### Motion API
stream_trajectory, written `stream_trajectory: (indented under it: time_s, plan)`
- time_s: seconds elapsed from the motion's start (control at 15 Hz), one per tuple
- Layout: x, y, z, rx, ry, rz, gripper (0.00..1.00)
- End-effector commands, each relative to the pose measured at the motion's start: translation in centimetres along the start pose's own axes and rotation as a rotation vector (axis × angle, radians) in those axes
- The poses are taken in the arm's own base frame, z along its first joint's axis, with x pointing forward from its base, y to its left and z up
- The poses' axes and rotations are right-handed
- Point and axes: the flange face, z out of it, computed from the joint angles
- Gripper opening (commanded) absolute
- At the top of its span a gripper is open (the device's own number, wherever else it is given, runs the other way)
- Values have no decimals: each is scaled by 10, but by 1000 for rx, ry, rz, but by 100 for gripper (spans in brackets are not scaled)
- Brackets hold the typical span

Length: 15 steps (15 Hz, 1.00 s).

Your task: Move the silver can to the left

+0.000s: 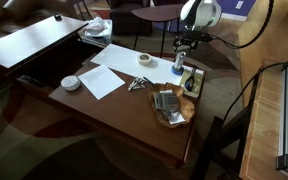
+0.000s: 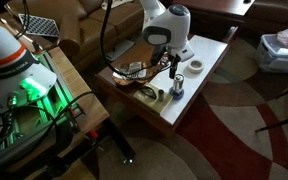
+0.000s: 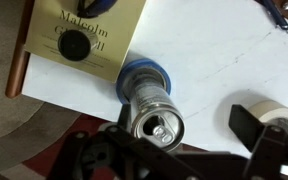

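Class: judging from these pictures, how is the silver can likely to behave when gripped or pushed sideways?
The silver can looks opened on top, so it is probably light and thin-walled, likely denting under a hard squeeze. It stands upright with a blue ring at its base, so a push may tip it rather than slide it.

This looks like a living room or lounge. A low wooden tabletop (image 1: 134, 115) of coffee-table height stands on a patterned rug (image 2: 249, 115) with red swirls, and a brown sofa (image 2: 79, 28) sits just behind it in an exterior view. Loose papers (image 1: 104, 78) and a paperback book (image 3: 79, 35) lie on the tabletop. Beside this furniture stands green-lit electronic equipment (image 2: 24, 92).
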Motion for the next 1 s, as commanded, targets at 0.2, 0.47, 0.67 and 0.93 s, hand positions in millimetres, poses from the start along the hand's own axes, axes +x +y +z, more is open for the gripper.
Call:
stream_trajectory:
  time_s: [0.2,0.47,0.67,0.93]
  plan:
    - [-3,3,14,-30,85,-69,100]
    - [-3,7,25,-56,108,-71,100]
    - [-4,13,35,-79,103,-71,100]
    - [-6,13,44,-55,90,-57,73]
